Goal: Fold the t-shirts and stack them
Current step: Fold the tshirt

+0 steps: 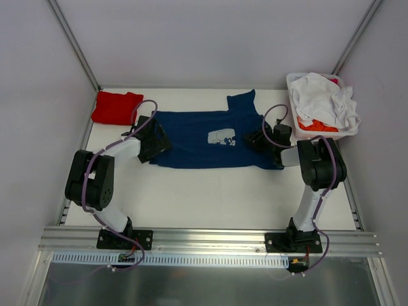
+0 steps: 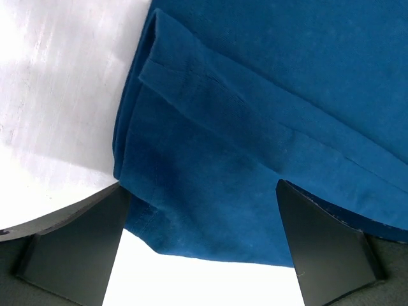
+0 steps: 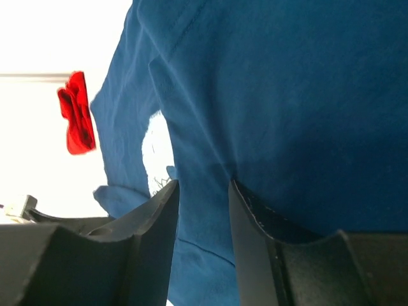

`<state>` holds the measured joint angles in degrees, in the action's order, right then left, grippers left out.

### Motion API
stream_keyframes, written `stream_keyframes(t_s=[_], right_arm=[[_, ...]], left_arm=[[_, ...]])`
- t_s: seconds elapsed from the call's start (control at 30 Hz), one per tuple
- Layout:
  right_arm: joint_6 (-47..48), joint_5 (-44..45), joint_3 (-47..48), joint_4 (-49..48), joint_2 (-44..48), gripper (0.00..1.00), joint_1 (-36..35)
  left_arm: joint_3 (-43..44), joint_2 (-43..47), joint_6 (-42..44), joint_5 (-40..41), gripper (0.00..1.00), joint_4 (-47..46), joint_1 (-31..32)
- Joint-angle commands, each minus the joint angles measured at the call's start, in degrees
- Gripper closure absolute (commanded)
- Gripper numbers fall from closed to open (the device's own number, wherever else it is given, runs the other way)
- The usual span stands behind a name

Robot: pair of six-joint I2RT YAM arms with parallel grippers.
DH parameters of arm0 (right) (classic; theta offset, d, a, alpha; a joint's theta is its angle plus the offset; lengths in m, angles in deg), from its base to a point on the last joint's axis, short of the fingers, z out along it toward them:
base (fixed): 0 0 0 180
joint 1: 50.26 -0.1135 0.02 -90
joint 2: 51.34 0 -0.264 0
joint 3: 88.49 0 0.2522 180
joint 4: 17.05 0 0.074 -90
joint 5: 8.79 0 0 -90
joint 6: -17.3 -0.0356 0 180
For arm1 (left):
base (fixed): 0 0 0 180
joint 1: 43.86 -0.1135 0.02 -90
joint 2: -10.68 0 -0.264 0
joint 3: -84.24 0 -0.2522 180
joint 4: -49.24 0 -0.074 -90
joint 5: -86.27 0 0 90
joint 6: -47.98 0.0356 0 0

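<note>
Top external view, left to right: one red t-shirt point(image 1: 116, 106) lies folded at the far left corner of the white table point(image 1: 210, 197), then my left claw point(image 1: 159, 143), jaws spread wide, straddles the left edge of the one navy t-shirt point(image 1: 197, 140), which lies flat mid-table, pale print up. My right claw point(image 1: 258, 139) sits at that shirt's right side, jaws a narrow way apart, blue cloth showing through the gap. One white basket point(image 1: 294, 81) in the far right corner holds white and orange cloth; pale walls stand on three sides.

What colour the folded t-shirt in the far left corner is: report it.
Red t-shirt; top external view.
</note>
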<state>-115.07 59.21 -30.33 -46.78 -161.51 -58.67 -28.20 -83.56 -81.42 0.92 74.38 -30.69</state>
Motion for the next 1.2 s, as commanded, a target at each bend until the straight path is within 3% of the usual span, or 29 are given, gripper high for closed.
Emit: stream_keyframes(t_s=[0.0, 0.23, 0.37, 0.5, 0.63, 0.83, 1.17], right_arm=[[4.1, -3.31, 1.73, 0.31, 2.05, 0.59, -0.82], [23.87, -3.32, 15.35, 30.77, 8.73, 0.59, -4.42], [33.04, 4.56, 22.29, 43.55, 11.64, 0.59, -7.41], [40.51, 15.65, 29.23, 56.99, 12.0, 0.59, -11.97], [45.88, 30.05, 32.14, 63.08, 10.42, 0.6, -15.5], [49.49, 40.62, 31.36, 64.93, 9.36, 0.6, -18.05], [49.4, 40.9, 29.95, 63.61, 5.32, 0.6, -17.96]], left_arm=[[0.87, 4.84, 1.25, -1.92, 0.01, -0.21, 0.37], [1.57, 11.44, 4.41, -0.16, 0.01, 1.8, 0.45], [3.15, 15.22, 7.04, 0.98, 0.01, 3.83, 0.54], [4.73, 13.03, 8.46, 2.21, 0.01, 4.44, 0.63], [6.05, 7.94, 9.07, 3.18, 0.01, 4.44, 1.15], [6.93, 3.1, 9.25, 5.11, 0.01, 4.53, 1.95], [8.77, -1.47, 9.95, 5.46, 0.01, 4.36, 2.04]])
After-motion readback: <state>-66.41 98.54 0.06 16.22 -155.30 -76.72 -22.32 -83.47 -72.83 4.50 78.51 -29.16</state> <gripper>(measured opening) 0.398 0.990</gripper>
